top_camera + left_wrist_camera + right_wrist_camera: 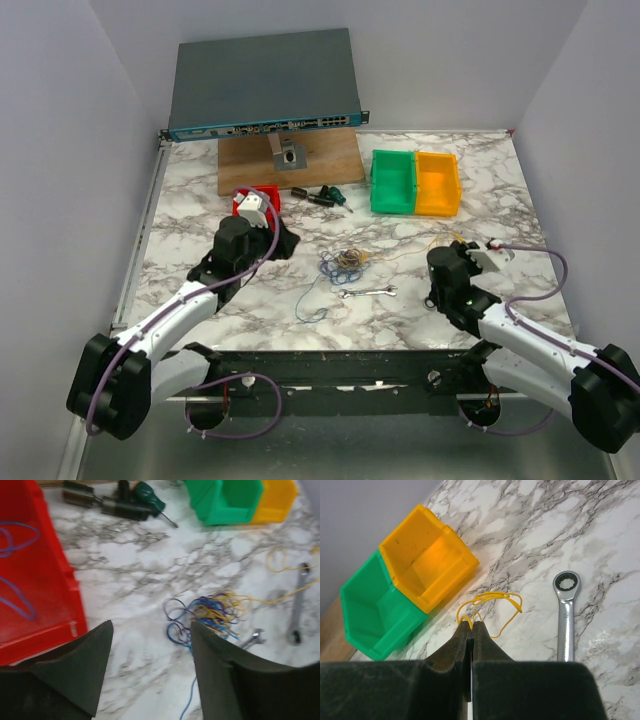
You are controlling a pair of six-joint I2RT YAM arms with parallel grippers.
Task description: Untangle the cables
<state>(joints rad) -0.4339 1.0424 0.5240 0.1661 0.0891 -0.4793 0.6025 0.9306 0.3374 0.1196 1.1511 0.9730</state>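
Tangled blue, yellow-orange and black wire loops [346, 262] are seen mid-frame in the top view, a blue tail [311, 305] trailing toward lower left. From the left wrist, they lie beyond the right finger of the spread left gripper [150, 626]. From the right wrist, a yellow strand [492, 599] is pinched by the right gripper [471, 625].

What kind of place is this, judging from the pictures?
Probably a robot test bench in a lab: a marble-patterned table, a network switch, a green sorting bin and a wrench.
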